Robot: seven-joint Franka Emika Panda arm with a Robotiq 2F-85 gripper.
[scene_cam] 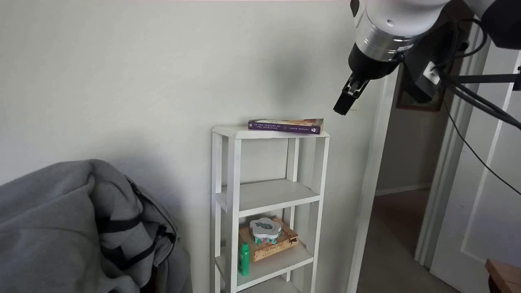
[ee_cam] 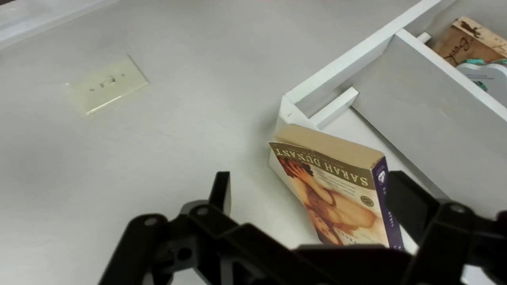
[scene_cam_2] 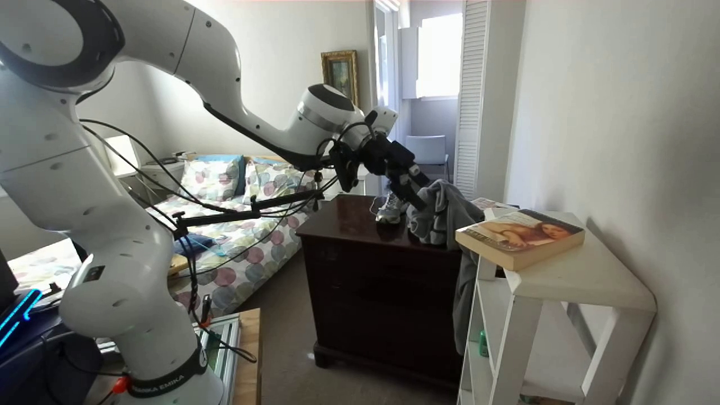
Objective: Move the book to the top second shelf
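Observation:
The book (scene_cam: 285, 126) has a purple spine, tan page edges and a picture cover. It lies flat on the unit's topmost white board (scene_cam: 228, 132), with a corner reaching past the edge in an exterior view (scene_cam_2: 520, 236). The top second shelf (scene_cam: 272, 195) is the bare white board below; it also shows in the wrist view (ee_cam: 420, 103). My gripper (scene_cam: 345, 105) is above and to one side of the book, apart from it in an exterior view (scene_cam_2: 417, 191). In the wrist view the gripper (ee_cam: 309, 174) is open and empty, and the book (ee_cam: 336, 190) appears between its fingers.
The lower shelf holds a tan box (scene_cam: 274, 248), a flower-shaped tin (scene_cam: 265, 228) and a green bottle (scene_cam: 244, 259). Posts (scene_cam: 234, 211) frame each shelf. A grey cloth (scene_cam_2: 444, 211) and a shoe (scene_cam_2: 389, 209) lie on a dark dresser (scene_cam_2: 388, 292). The wall stands behind the unit.

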